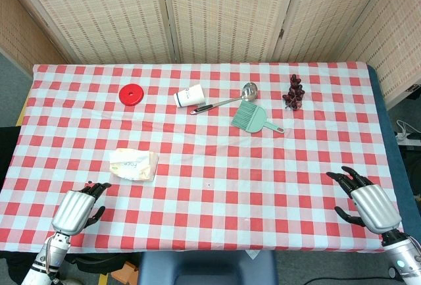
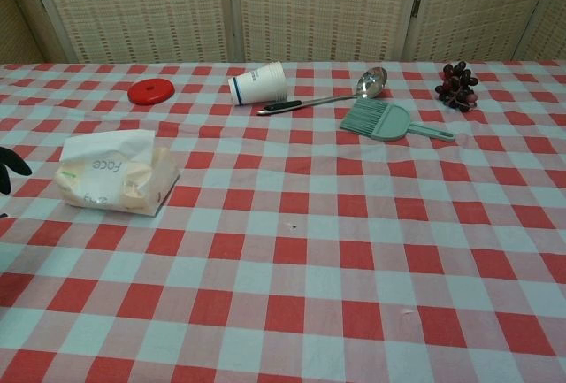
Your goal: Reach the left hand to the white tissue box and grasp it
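Hovering over the near left edge of the red-and-white checked table (image 1: 217, 206), left hand (image 1: 77, 209) with fingers spread apart, holding nothing, dark fingertips (image 1: 99, 187) pointing toward the far side. Just beyond and slightly right of it, not touching, the white tissue box (image 1: 134, 164), a soft pack lying flat with a tissue pulled up from its top; "Face" printed on its upper side, readable in both views, smaller print beneath it too blurred to read. In the chest view only a sliver of dark fingertips at the left edge of frame, left of the tissue box (image 2: 115, 172) and apart from it.

Raised over the near right edge, right hand (image 1: 368, 203), fingers likewise apart and empty.

Spread along the far half of the table, left to right: red round lid (image 1: 132, 94); white paper cup (image 1: 189, 95) tipped on its side, a dark blue band around it, no legible writing; metal ladle (image 1: 227, 101) with a dark handle, its bowl to the far right; teal hand brush (image 1: 253, 118) just near of the ladle; bunch of dark grapes (image 1: 294, 92) at the far right. Standing behind the table, a woven folding screen (image 1: 223, 15).
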